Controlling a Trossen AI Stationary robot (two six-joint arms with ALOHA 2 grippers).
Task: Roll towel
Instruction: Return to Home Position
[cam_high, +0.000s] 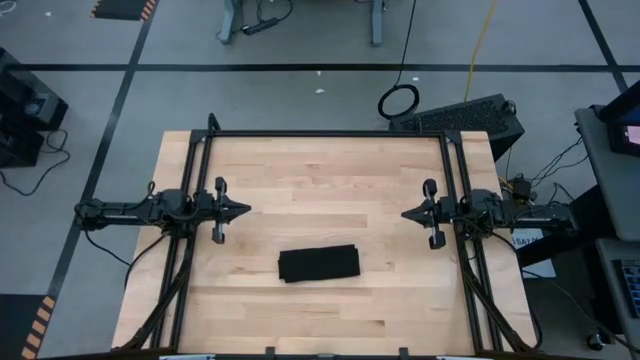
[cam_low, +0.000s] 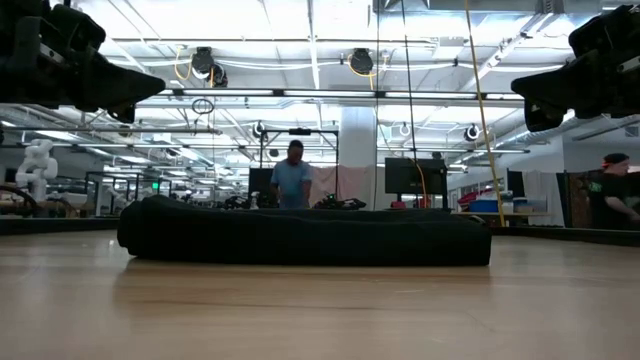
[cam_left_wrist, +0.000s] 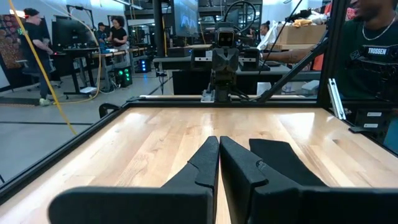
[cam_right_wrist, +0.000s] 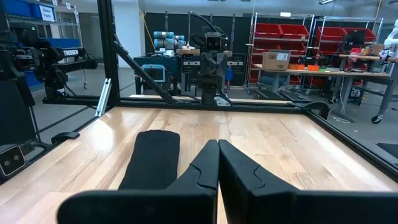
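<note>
High view, rolled towel (cam_high: 318, 264) on table (cam_high: 320, 170), left hand (cam_high: 243, 211), right hand (cam_high: 408, 214) apart

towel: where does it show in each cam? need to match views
High: towel mid-table, toward the picture's bottom.
Low: towel spans mid-frame, lying on the wood.
Left wrist: towel alongside the shut left tool.
Right wrist: towel alongside the shut right tool.
Shared landmark: wooden tabletop.
</note>
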